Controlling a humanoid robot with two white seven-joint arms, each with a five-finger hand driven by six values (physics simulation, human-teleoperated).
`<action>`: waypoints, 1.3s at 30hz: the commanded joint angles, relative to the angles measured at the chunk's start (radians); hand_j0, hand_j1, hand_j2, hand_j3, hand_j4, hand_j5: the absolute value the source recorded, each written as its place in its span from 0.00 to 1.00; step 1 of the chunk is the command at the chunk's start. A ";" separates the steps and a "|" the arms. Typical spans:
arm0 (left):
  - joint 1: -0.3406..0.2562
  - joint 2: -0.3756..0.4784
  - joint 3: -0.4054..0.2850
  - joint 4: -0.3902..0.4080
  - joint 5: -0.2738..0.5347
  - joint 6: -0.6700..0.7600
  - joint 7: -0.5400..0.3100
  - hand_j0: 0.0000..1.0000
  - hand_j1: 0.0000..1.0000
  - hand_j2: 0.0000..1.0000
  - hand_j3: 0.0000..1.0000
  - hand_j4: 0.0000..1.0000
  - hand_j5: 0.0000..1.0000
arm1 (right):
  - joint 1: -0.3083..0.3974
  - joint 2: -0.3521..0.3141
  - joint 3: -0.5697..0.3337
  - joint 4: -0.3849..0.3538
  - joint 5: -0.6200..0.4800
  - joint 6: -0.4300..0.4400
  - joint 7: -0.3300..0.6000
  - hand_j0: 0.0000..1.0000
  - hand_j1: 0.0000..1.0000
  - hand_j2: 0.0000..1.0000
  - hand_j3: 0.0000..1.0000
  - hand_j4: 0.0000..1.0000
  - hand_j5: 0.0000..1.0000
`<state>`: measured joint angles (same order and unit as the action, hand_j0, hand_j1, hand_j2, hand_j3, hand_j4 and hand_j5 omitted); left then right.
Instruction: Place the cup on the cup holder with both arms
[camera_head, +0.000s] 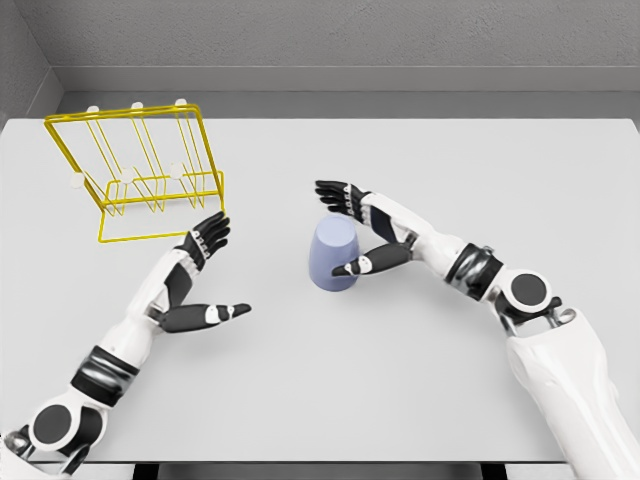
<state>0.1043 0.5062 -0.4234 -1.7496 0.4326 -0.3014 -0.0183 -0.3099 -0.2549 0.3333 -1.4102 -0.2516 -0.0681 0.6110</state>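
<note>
White table (400, 400), grey walls (350, 40), yellow cup holder (140, 170), blue cup (331, 255)

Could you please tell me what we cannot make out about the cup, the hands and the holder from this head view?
- Cup: its right side is hidden behind the right hand, so whether the thumb touches it cannot be told.
- Cup's opening: it seems to face down on the table, so the inside is unseen.
- Holder: its peg tips are too small to read.
- Left hand: open, apart from the cup.
- Both shoulders: cut off by the bottom edge.

Pale grey table (420, 400) — textured grey walls (350, 40) behind
</note>
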 joint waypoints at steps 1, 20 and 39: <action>0.000 -0.029 -0.001 0.001 -0.005 0.001 0.000 1.00 1.00 1.00 1.00 1.00 1.00 | 0.000 -0.006 -0.017 0.001 -0.006 -0.001 0.000 1.00 1.00 1.00 1.00 1.00 1.00; -0.032 -0.196 -0.001 0.058 -0.086 0.116 0.015 1.00 1.00 1.00 1.00 1.00 1.00 | 0.006 -0.285 -0.220 0.013 0.005 -0.013 0.000 1.00 1.00 1.00 1.00 1.00 1.00; -0.080 -0.278 -0.005 0.105 -0.207 0.159 0.012 1.00 1.00 1.00 1.00 1.00 1.00 | 0.009 -0.405 -0.224 0.036 0.005 0.001 0.000 1.00 1.00 1.00 1.00 1.00 1.00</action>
<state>0.0169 0.2356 -0.4277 -1.6444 0.2257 -0.1421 -0.0053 -0.2991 -0.6479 0.1102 -1.3746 -0.2413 -0.0712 0.6111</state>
